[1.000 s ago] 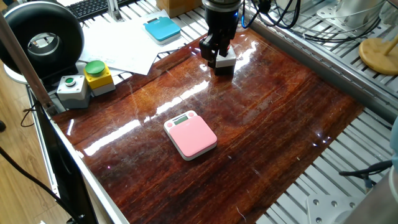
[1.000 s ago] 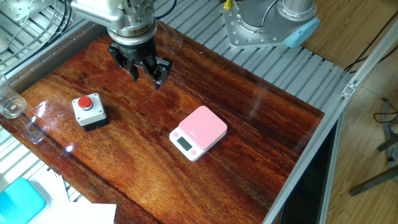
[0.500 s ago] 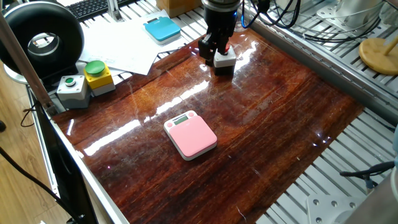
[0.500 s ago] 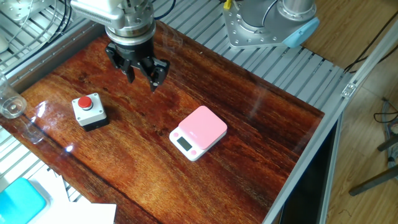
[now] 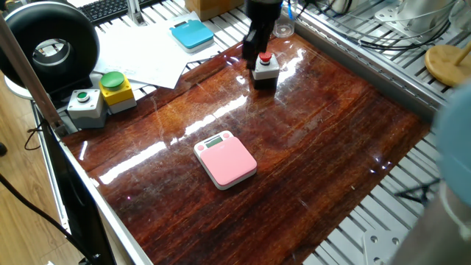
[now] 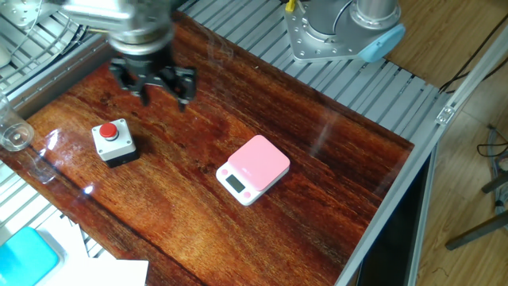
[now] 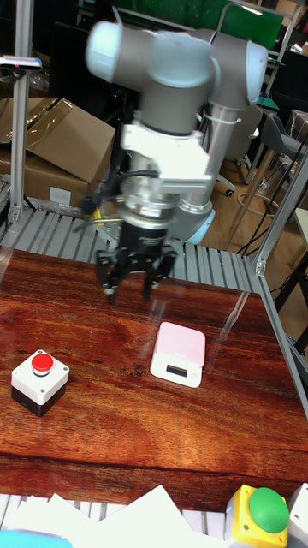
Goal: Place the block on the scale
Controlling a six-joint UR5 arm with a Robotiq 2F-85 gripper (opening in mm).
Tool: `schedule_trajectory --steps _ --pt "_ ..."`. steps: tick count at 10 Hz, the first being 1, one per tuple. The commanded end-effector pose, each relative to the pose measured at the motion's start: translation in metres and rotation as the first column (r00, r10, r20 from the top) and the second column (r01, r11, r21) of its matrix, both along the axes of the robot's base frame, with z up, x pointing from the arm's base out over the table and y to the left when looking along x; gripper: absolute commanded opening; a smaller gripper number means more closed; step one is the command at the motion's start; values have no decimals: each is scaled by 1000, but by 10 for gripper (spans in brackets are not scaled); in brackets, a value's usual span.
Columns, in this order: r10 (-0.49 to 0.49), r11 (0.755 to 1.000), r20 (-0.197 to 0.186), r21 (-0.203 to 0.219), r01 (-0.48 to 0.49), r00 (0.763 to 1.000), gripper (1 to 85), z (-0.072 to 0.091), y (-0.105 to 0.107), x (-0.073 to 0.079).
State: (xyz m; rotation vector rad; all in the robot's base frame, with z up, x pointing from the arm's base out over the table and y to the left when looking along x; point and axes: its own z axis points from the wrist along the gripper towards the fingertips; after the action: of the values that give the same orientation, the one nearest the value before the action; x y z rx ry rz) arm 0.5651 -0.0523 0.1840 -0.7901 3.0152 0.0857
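Observation:
The block [image 5: 266, 68] [image 6: 113, 140] [image 7: 38, 381], a small grey box with a black base and a red button, stands on the wooden table near its far edge. The pink scale [image 5: 225, 160] [image 6: 254, 168] [image 7: 179, 354] lies flat mid-table, its display along one edge. My gripper [image 6: 163, 95] [image 7: 128, 293] hangs open above the table, blurred by motion, with nothing between its fingers. It sits just behind the block in one fixed view [image 5: 255, 46], apart from it, and well away from the scale.
A grey box with a green button [image 5: 85, 105] and a yellow box with a green button [image 5: 116, 90] [image 7: 261, 514] stand at the table's corner. A blue scale [image 5: 192, 33] and papers [image 5: 147, 51] lie beyond the edge. A glass [image 6: 14, 135] stands near the block.
The open gripper has swung sideways toward the block's side of the table and is now motion-blurred. The block and the scale have not moved.

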Motion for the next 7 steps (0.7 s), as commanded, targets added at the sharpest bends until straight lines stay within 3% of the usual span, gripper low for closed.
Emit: schedule_trajectory --steps 1,3,4,6,7 --pt "119 991 25 52 -120 993 623 -6 -36 26" --pt "125 990 37 65 -128 991 627 -8 -36 32" --pt "121 990 36 63 -123 992 757 -8 -36 32" --pt "-6 1000 2 8 6 1000 733 -9 -52 27" --pt "-40 999 11 -6 40 999 723 -9 -56 30"
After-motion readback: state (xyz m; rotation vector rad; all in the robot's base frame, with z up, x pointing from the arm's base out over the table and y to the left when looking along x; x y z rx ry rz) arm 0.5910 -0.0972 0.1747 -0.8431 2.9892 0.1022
